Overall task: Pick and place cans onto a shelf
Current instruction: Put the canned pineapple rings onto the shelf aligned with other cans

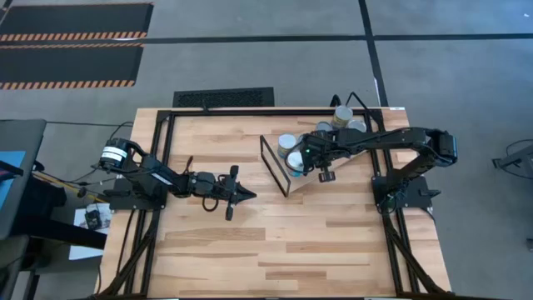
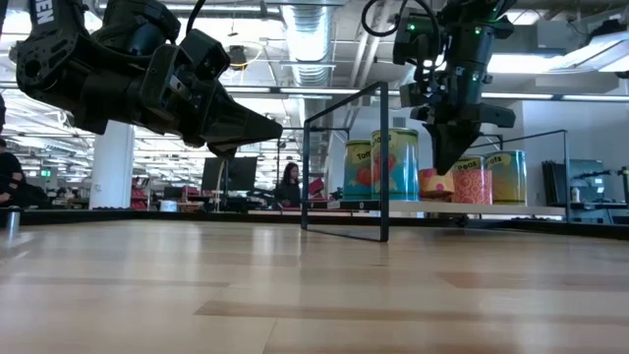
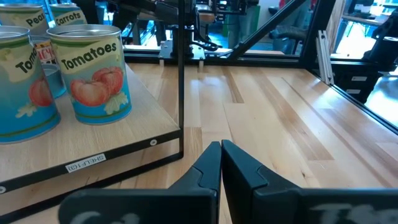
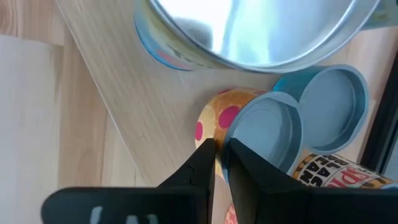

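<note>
Several cans stand upright on the light-wood shelf (image 1: 305, 185) at the table's far right, behind its black wire frame end (image 1: 273, 165). In the low view, two teal tomato cans (image 2: 381, 163) stand beside a yellow can with pink dots (image 2: 474, 183) and a green-yellow can (image 2: 508, 176). My right gripper (image 2: 448, 165) is slightly open. It points down over the shelf's near side, with its tips over the yellow dotted can (image 4: 214, 121) and a silver-topped can (image 4: 267, 134). It holds nothing. My left gripper (image 1: 246, 195) is shut and empty above the table's middle, left of the shelf.
The left wrist view shows a tomato can (image 3: 93, 71) on the shelf board (image 3: 81, 143), behind the wire post (image 3: 181, 74). A black-bean can (image 4: 329, 177) lies close to my right fingers. Bare plank tabletop (image 1: 291, 242) spreads toward the near edge. A person sits in the room beyond (image 2: 290, 182).
</note>
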